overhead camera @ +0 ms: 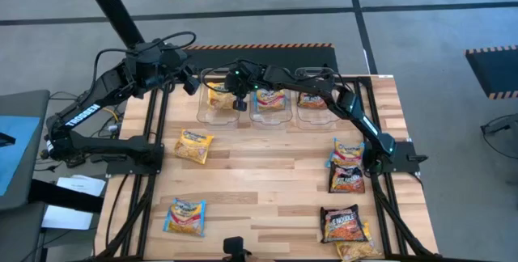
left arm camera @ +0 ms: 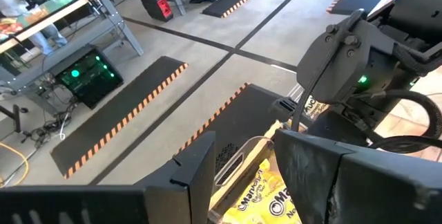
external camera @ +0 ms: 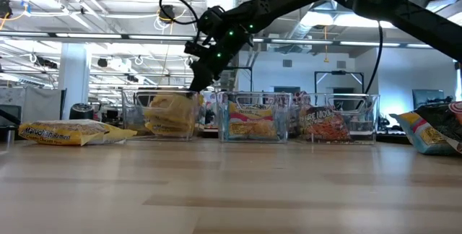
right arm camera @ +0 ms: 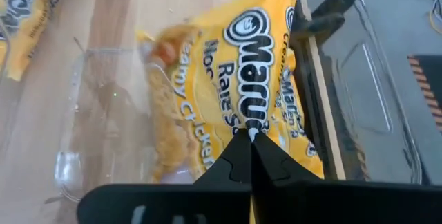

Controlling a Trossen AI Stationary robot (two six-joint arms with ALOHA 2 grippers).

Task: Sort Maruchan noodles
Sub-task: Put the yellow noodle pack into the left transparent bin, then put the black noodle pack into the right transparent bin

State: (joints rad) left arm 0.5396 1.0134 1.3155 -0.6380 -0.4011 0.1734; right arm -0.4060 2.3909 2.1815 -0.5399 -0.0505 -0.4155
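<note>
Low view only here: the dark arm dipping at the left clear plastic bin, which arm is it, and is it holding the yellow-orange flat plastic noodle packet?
Observer: The high view shows it is the right arm; the right gripper is over the left clear plastic bin.
Operator: Holding anything?
Observer: The right wrist view shows its fingers shut on the edge of the yellow-orange flat plastic noodle packet.
Operator: And the left gripper?
Observer: The left gripper hovers open and empty beside that bin.
</note>
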